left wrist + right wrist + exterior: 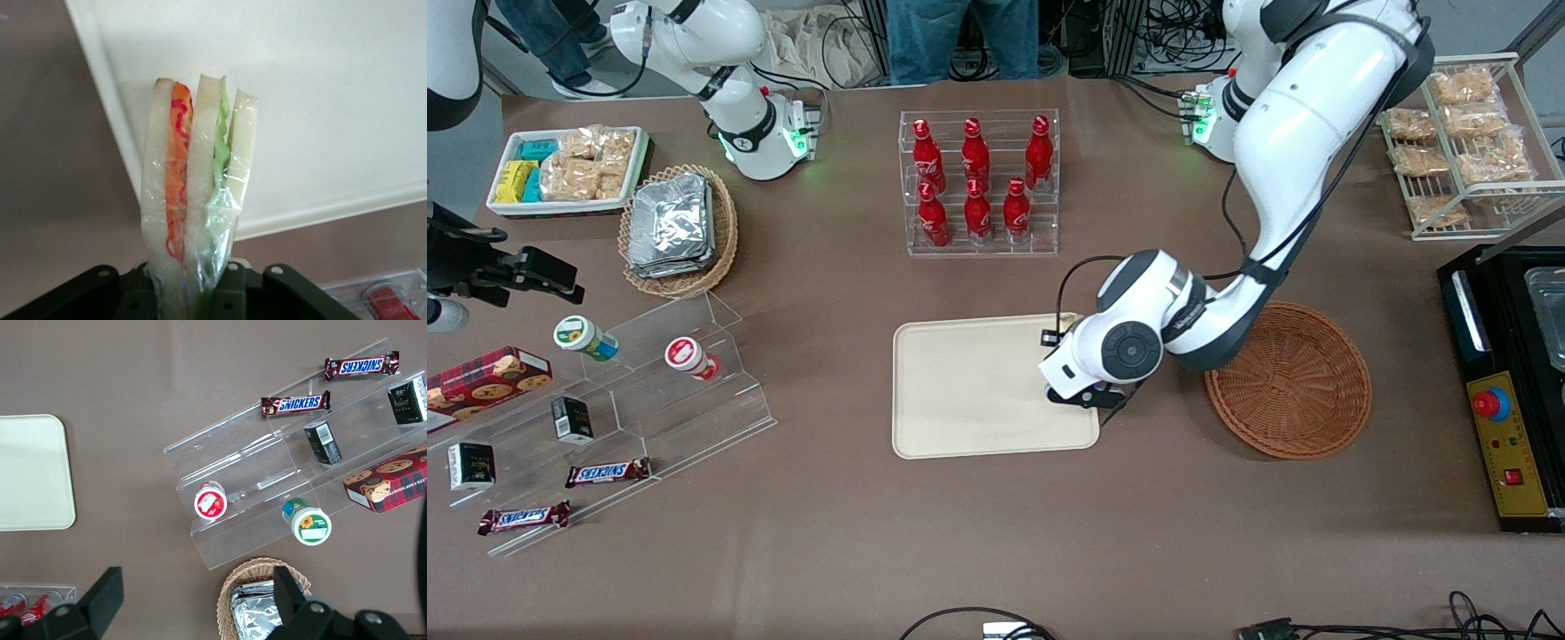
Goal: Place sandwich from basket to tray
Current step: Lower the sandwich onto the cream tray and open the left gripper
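My left gripper (pixel 197 303) is shut on the clear-wrapped sandwich (pixel 193 187), a wedge of white bread with orange-red and green filling. It hangs over a corner of the cream tray (pixel 320 100), with bare brown table beside it. In the front view the gripper (pixel 1083 396) hovers above the tray (pixel 969 391) at the edge nearest the reddish-brown basket (pixel 1294 382). The arm's wrist hides the sandwich there. Nothing lies in the basket, and the visible part of the tray is bare.
A clear rack of red bottles (pixel 978 182) stands farther from the front camera than the tray. A tan basket of foil packets (pixel 679 229) and an acrylic snack shelf (pixel 631 391) lie toward the parked arm's end. A black control box (pixel 1507 400) sits at the working arm's end.
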Robot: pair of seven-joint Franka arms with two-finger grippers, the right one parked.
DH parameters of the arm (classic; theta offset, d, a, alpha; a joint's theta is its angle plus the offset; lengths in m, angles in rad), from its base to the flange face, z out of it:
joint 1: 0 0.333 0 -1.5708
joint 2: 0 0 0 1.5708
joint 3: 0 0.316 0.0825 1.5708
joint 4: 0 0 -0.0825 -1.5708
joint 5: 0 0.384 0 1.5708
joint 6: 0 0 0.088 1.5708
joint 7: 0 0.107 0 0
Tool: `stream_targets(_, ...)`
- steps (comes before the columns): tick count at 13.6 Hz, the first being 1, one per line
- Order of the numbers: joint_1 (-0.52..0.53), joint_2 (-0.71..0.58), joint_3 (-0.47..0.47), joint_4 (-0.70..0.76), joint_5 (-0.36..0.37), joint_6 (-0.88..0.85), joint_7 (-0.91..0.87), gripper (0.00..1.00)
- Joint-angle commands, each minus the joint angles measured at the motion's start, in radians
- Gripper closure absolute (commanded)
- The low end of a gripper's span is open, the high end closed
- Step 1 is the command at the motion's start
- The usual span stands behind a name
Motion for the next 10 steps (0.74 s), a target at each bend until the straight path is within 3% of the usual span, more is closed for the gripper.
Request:
stream_targets(1, -0.012, 0.065, 0.004, 0.046, 0.052, 0.017, -0.001, 0.79)
stream_targets(10, -0.018, 0.099, 0.044, 0.048, 0.048, 0.106, -0.116, 0.77)
